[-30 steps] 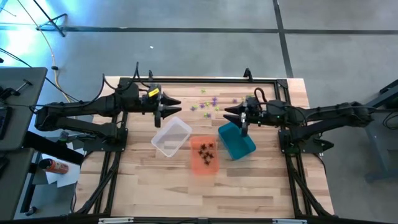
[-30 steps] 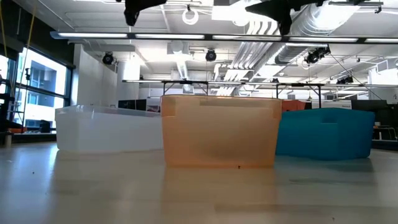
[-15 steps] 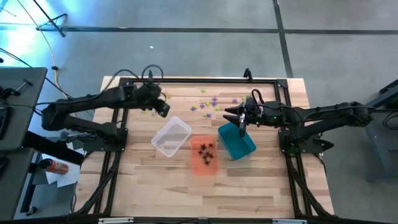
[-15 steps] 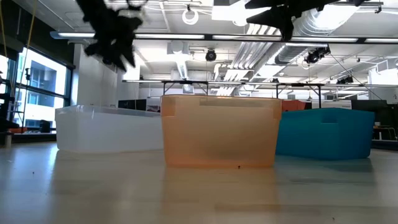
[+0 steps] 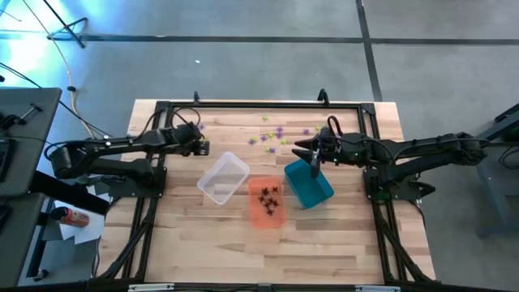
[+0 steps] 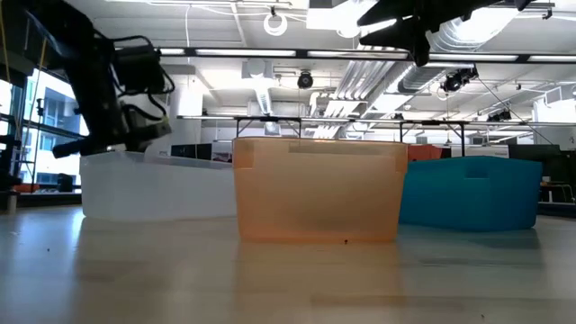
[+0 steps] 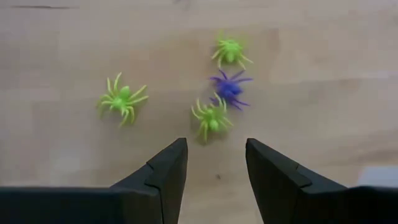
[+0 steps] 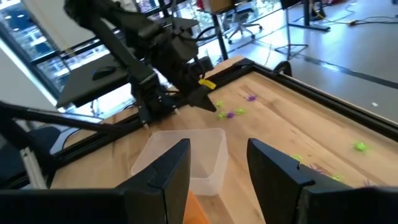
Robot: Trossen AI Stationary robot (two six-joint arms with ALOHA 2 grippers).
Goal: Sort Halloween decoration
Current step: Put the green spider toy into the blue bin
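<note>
Small spider trinkets lie on the bare wood. In the left wrist view, three green ones (image 7: pixel 122 99) (image 7: pixel 230 51) (image 7: pixel 211 118) and a purple one (image 7: pixel 229 87) lie just ahead of my left gripper (image 7: pixel 216 146). It is open and low over the table's far left part (image 5: pixel 197 143), touching none of them. More green and purple spiders (image 5: pixel 276 135) are scattered at the far middle. Black spiders (image 5: pixel 268 195) lie in the orange bin (image 5: pixel 266 212). My right gripper (image 5: pixel 314 158) hangs open above the teal bin (image 5: pixel 312 188).
The clear bin (image 5: pixel 224 178), the orange bin and the teal bin stand side by side in the table's middle. A black frame (image 5: pixel 259 104) runs along the table's edges. Bare wood lies toward the near edge (image 5: pixel 268 251).
My left gripper has swung away from above the clear bin toward the table's far left. It has tipped downward and dropped low over the spiders lying there. The right arm has dipped slightly.
</note>
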